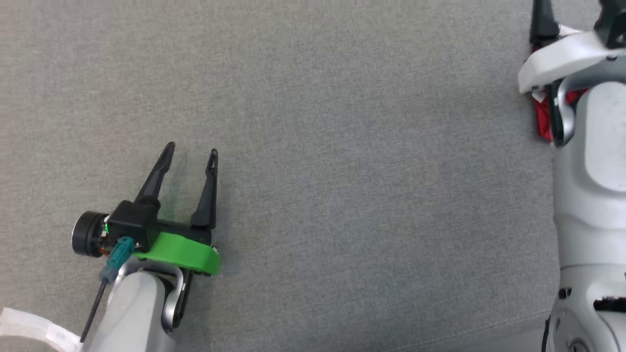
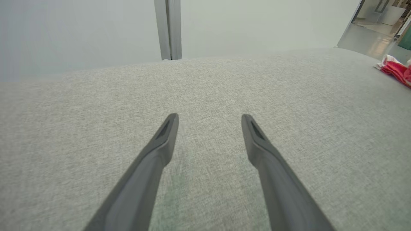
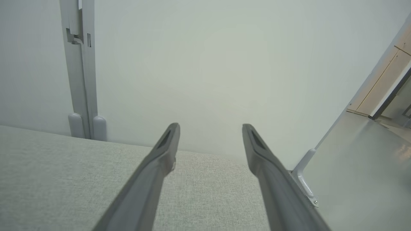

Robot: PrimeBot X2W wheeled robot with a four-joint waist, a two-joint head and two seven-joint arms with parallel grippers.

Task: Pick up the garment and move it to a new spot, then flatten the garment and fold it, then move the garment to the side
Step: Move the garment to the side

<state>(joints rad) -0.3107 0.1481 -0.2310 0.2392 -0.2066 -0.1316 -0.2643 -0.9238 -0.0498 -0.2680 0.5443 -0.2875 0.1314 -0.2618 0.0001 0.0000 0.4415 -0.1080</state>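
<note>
The garment (image 1: 541, 119), red with a bit of white, lies bunched at the far right of the grey fabric surface (image 1: 342, 171), mostly hidden under my right forearm. In the left wrist view the garment (image 2: 396, 69) lies at the right edge. My right gripper (image 1: 574, 11) reaches past it at the top right. Its fingers stand open with nothing between them, above the surface's far edge in the right wrist view (image 3: 210, 128). My left gripper (image 1: 191, 151) is moving, open and empty, at the lower left, far from the garment, fingers (image 2: 167, 134) just over the fabric.
A pale wall with a grey upright post (image 3: 80, 70) stands behind the surface. Bare floor (image 3: 362, 166) lies beyond the surface's right end. The surface's front edge (image 1: 513, 325) runs along the lower right of the head view.
</note>
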